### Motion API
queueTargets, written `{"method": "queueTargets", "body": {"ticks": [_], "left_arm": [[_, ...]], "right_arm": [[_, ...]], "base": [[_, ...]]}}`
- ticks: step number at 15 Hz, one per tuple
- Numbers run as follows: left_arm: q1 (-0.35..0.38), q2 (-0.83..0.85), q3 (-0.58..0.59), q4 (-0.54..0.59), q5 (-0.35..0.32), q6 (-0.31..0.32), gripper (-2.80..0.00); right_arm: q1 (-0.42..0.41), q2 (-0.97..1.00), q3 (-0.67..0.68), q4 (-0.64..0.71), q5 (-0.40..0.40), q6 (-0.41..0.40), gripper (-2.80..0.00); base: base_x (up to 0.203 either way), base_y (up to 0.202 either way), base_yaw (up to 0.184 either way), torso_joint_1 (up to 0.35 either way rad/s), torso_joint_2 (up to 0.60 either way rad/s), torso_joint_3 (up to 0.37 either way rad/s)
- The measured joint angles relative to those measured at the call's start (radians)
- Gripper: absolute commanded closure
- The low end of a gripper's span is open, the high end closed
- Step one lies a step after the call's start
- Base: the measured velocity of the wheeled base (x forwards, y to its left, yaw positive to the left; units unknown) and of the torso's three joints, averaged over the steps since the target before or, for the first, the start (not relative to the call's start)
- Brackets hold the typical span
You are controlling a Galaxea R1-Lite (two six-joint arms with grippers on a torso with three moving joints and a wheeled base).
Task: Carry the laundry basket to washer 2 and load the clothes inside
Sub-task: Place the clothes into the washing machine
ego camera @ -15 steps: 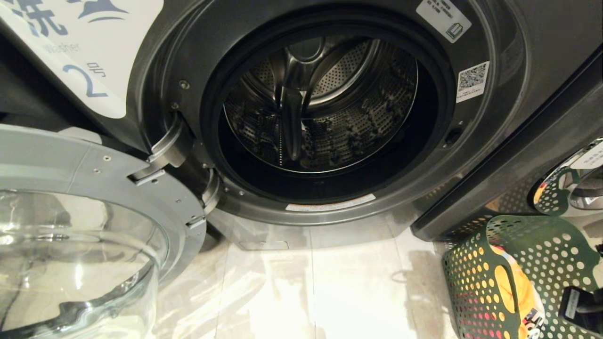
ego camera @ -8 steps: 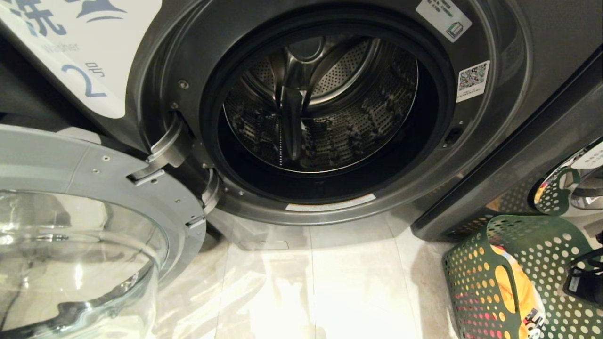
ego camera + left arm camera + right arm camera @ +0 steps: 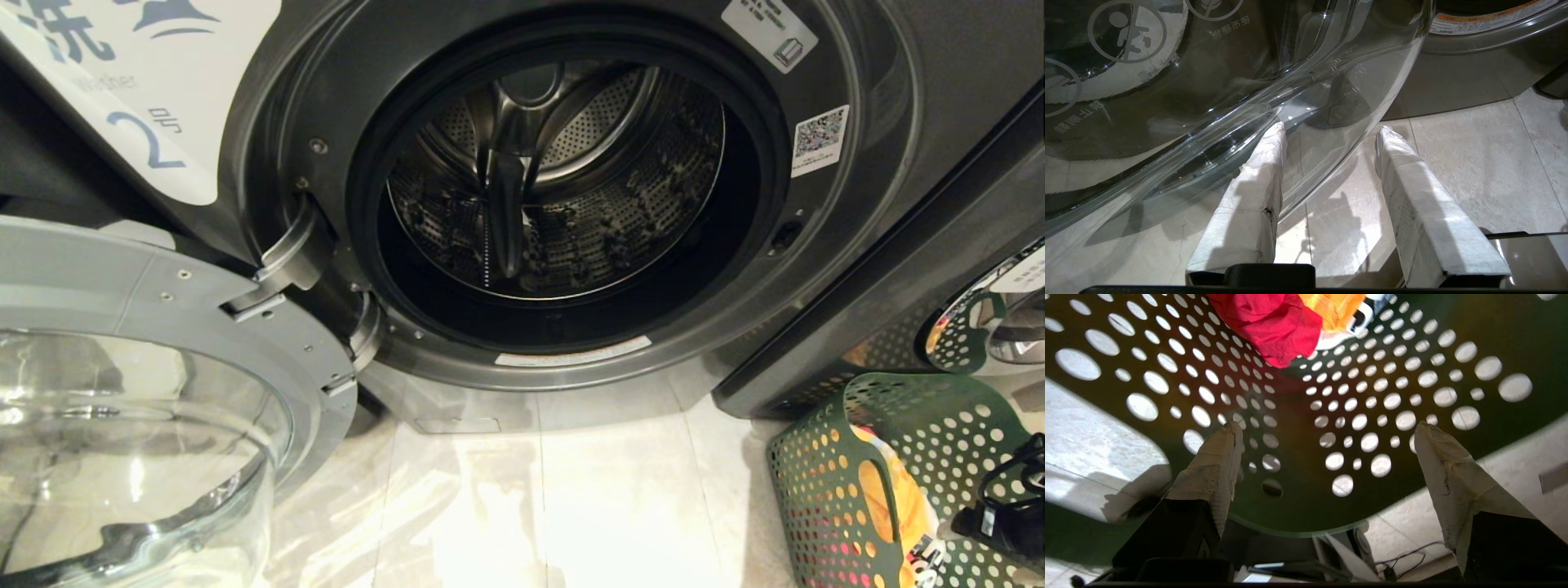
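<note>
Washer 2 [image 3: 816, 269] fills the head view, its blue "2" label [image 3: 147, 139] at upper left, its door [image 3: 163, 327] swung open to the left and its drum [image 3: 563, 180] empty. The laundry basket [image 3: 816, 457] stands on the floor at lower right, holding the yellow-orange garment [image 3: 894, 498]. My right gripper [image 3: 1327, 430] hangs open just inside the basket's rim [image 3: 1290, 522], nothing between its fingers; the clothes lie beyond it: red [image 3: 1274, 322], yellow-orange [image 3: 1335, 306], white [image 3: 1331, 339]. The right wrist [image 3: 1004, 518] shows over the basket. My left gripper [image 3: 1331, 128] is open and empty beside the door's glass bowl [image 3: 1208, 102].
A second dark washer [image 3: 898, 269] stands to the right, its chrome door [image 3: 1004, 327] mirroring the basket. Pale floor tiles [image 3: 571, 506] lie between the open door and the basket. The open door takes up the lower left.
My right wrist has shifted and turned at the basket's right side, with its cable loop now showing above it. Washer, door and basket have not moved.
</note>
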Motion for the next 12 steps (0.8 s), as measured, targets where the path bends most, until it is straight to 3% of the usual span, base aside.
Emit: {"method": "queueTargets", "body": {"ticks": [5, 8, 12], "left_arm": [[0.0, 0.0, 0.0, 0.0, 0.0, 0.0, 0.0], [0.0, 0.0, 0.0, 0.0, 0.0, 0.0, 0.0], [0.0, 0.0, 0.0, 0.0, 0.0, 0.0, 0.0]], "right_arm": [[-0.013, 0.252, -0.099, -0.138, 0.081, -0.045, -2.8], [-0.014, 0.399, -0.176, -0.223, 0.087, -0.054, -2.8], [-0.012, 0.568, -0.286, -0.238, 0.089, -0.052, -2.8]], "base": [[0.0, 0.0, 0.0, 0.0, 0.0, 0.0], [0.0, 0.0, 0.0, 0.0, 0.0, 0.0], [0.0, 0.0, 0.0, 0.0, 0.0, 0.0]]}}
